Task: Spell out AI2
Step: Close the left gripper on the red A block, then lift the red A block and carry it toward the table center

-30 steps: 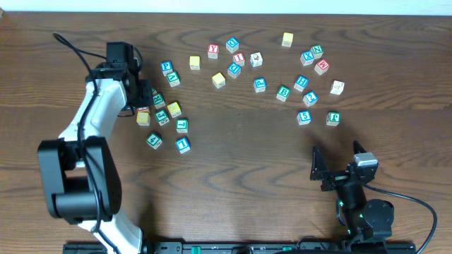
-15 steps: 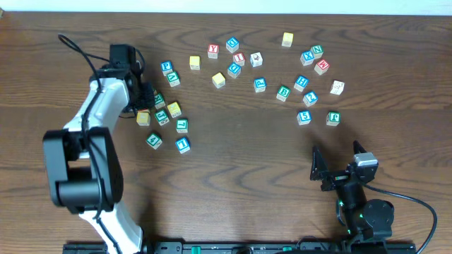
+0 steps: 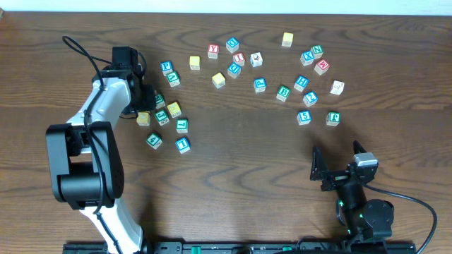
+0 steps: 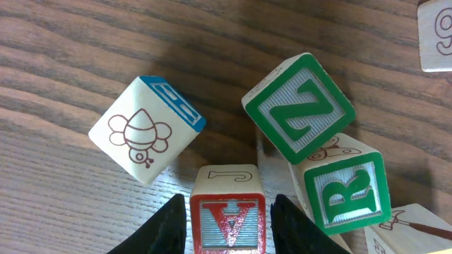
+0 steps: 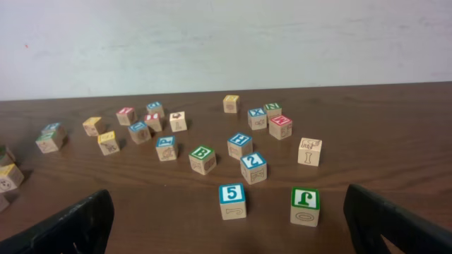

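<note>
Lowered the left gripper slightly since a second ago. Left gripper point(image 4: 228, 212) narrow, closing on red A cube point(image 4: 227, 224) near table's point(image 3: 233, 176) left edge. Picking A; next, lifting clear of crowding Z cube point(image 4: 298, 108) and R cube point(image 4: 346, 189). I cube point(image 3: 239, 58), 2 cube point(image 3: 309, 99) untouched toward far edge. Right gripper point(image 3: 332, 173) wide, idle.

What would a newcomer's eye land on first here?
The scatter of small alphabet cubes across the table's far half. In the left wrist view, the left pincer flanks the red A cube, close beside the green Z cube and green R cube. The right pincer sits wide open and empty at the near right.
</note>
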### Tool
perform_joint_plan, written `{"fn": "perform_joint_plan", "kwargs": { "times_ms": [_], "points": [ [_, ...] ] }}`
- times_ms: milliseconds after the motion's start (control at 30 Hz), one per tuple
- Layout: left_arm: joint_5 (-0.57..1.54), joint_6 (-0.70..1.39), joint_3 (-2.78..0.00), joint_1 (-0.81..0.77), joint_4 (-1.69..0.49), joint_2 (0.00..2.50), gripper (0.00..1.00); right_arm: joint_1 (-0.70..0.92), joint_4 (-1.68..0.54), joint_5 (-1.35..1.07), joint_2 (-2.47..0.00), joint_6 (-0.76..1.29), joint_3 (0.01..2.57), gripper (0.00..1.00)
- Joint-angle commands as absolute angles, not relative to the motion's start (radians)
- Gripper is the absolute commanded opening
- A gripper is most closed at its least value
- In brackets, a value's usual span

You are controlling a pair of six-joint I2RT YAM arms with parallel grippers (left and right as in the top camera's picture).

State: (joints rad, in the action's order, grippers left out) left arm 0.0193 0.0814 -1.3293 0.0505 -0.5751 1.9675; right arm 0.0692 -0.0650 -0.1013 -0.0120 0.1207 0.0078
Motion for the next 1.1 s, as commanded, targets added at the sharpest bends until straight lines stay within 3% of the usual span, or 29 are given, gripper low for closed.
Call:
{"fn": "perform_joint_plan", "kwargs": {
  "times_ms": [0,233,600,1067],
  "points": [
    [0.006,0.088,-1.332,0.054,-0.573,1.986,0.39,0.065,-0.068,-0.104,-0.007,0.11,0.006,0.99],
    [0.006,0.088,-1.332,0.054,-0.574,2.022,0.39,0.065,-0.068,-0.104,-0.007,0.11,0.006,0.99],
    [0.006,0.088,-1.333,0.054,-0.573,2.014,0.25,0.065,-0.068,-0.104,-0.007,0.11,0.006,0.99],
    [0.006,0.106,-1.333,0.054,-0.616,1.822,0.24,0.065,-0.068,-0.104,-0.007,0.11,0.006,0.99]
  ]
}}
